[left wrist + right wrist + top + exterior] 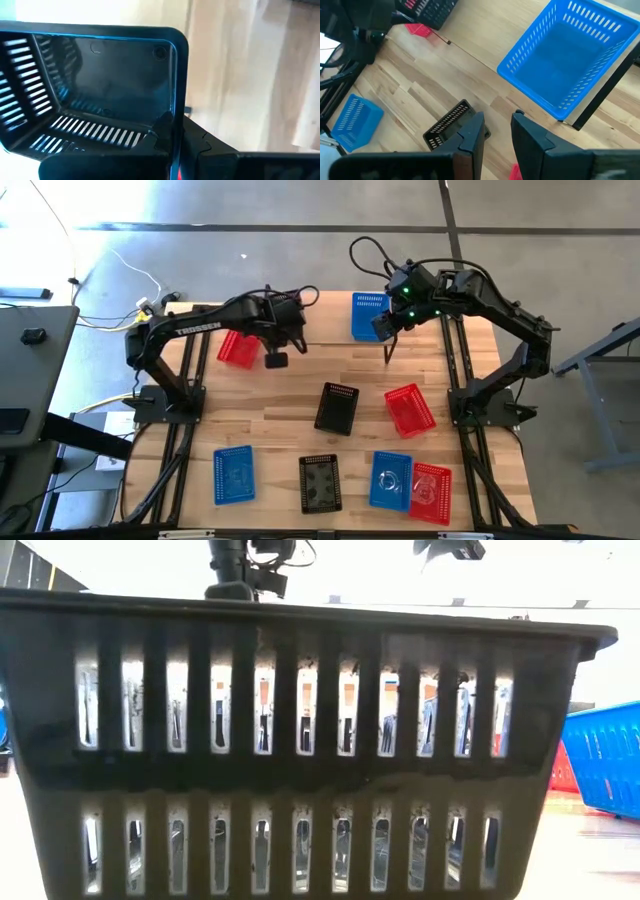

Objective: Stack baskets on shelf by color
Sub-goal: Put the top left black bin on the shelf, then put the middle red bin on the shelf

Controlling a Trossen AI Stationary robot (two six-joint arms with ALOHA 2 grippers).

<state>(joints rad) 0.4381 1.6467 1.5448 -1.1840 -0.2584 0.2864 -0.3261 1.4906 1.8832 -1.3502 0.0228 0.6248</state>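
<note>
A robotics lab or workshop: two dark arms (190, 340) bolted to black frames stand at either side of a butcher-block counter (300, 390) on a bare grey concrete floor (250, 250). Loose cables (120, 265) trail across it, and another grey bench (30, 370) sits alongside.

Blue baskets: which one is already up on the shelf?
The blue basket at the table's far edge, by the right gripper. It sits on the shelf; the other two blue baskets lie on the table's near side.
</note>
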